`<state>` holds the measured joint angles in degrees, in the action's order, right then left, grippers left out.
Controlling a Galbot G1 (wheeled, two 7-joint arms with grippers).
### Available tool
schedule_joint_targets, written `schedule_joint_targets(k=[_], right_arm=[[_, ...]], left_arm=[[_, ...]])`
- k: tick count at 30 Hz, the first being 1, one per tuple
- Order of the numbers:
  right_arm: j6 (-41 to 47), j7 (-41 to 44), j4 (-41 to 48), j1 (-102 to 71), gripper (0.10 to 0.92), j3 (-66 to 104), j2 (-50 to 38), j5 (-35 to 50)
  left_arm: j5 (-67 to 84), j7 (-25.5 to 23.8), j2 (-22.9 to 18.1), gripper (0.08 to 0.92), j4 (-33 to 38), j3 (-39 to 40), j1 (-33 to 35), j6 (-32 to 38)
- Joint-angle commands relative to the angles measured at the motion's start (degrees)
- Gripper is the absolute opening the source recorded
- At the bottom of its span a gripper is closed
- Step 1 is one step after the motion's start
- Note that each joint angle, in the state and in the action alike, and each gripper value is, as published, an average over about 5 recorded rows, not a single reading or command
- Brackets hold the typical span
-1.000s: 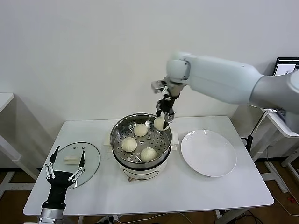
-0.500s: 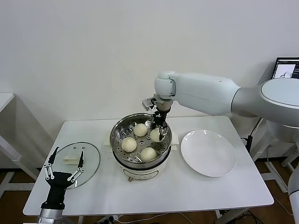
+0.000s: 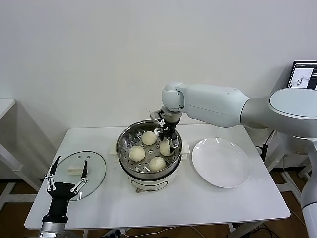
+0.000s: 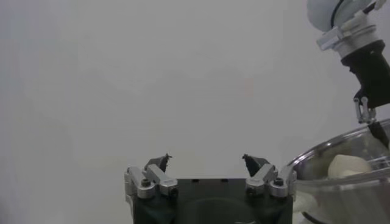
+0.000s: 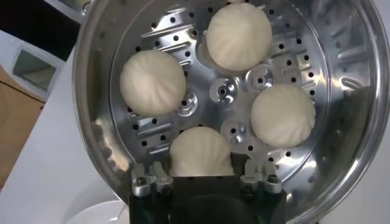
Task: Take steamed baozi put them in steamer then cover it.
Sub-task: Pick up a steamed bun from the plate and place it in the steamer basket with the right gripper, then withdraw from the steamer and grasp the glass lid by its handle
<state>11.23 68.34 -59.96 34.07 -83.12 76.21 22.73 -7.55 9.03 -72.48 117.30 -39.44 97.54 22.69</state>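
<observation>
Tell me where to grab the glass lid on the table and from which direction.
Grip the white block handle at the centre of the cover, coming straight down from above. The cover lies flat on the table with the handle facing up, and its thin rim gives little to pinch. The left gripper hangs open beside it, so it seems best placed.

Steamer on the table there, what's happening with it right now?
The right gripper is down inside the steamer, its fingers on either side of the fourth baozi on the perforated tray. Three other baozi sit around the tray. The white plate beside the steamer holds no buns. The glass lid lies flat on the table's left side, not yet on the pot. The left gripper hangs open near the lid, idle.
</observation>
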Motion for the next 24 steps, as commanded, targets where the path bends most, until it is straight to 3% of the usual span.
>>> schedule_joint_targets(k=[1, 8, 11, 14, 20, 24], right_arm=[[-0.14, -0.20, -0.83, 0.43, 0.819, 0.61, -0.80, -0.94], [-1.30, -1.64, -5.39, 1.38, 0.823, 5.79, -6.36, 0.40], [-3.32, -8.02, -8.56, 1.50, 0.823, 9.54, -11.03, 3.40], [-6.72, -23.21, -13.55, 0.95, 0.823, 11.24, -16.36, 7.36], [-16.03, -68.58, -21.78, -5.41, 0.823, 12.50, -25.09, 12.20], [-20.46, -85.56, -23.71, -14.58, 0.823, 22.10, -29.53, 13.62]], left_arm=[[-0.59, 0.14, 0.13, 0.823, 0.06, -0.07, -0.06, -0.34], [-1.16, 0.42, 0.31, 0.823, -0.64, -0.09, -0.84, -1.07], [-3.01, 1.23, 0.82, 0.823, -1.33, -0.36, -1.59, -2.13], [-5.93, 2.73, 1.50, 0.823, -1.96, -0.68, -2.65, -3.91], [-10.39, 6.77, 3.09, 0.823, -2.17, -0.61, -4.48, -8.21], [-12.95, 8.54, 3.89, 0.823, -1.82, -0.32, -4.91, -9.33]])
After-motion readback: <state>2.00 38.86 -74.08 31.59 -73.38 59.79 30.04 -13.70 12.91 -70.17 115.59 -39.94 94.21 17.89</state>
